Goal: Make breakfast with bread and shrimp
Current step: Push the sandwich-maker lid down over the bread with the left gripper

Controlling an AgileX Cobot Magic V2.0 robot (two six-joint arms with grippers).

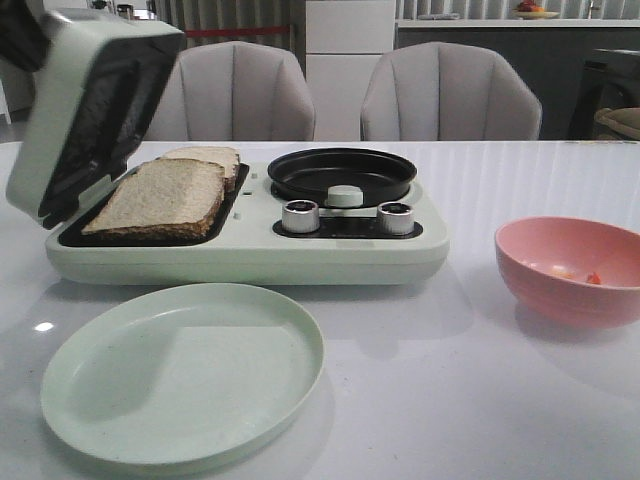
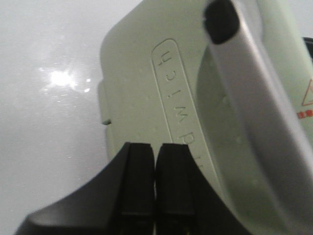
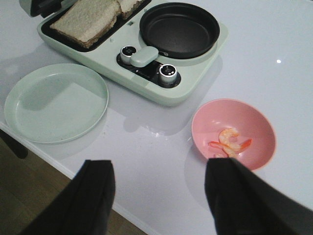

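Note:
Two slices of bread [image 1: 160,197] lie on the left hotplate of a pale green breakfast maker [image 1: 250,255]; they also show in the right wrist view [image 3: 88,17]. The maker's lid [image 1: 85,110] stands open at the left. My left gripper [image 2: 155,147] is nearly shut, right against the lid's outer face [image 2: 146,73] beside its silver handle [image 2: 259,98]. The shrimp [image 3: 229,142] lies in a pink bowl [image 3: 259,122] at the right. My right gripper [image 3: 159,166] is open and empty above the table's front edge, short of the bowl.
A round black pan [image 1: 340,172] sits on the maker's right side behind two knobs [image 1: 300,215]. A pale green plate [image 1: 180,375] lies in front of the maker. Two chairs stand behind the table.

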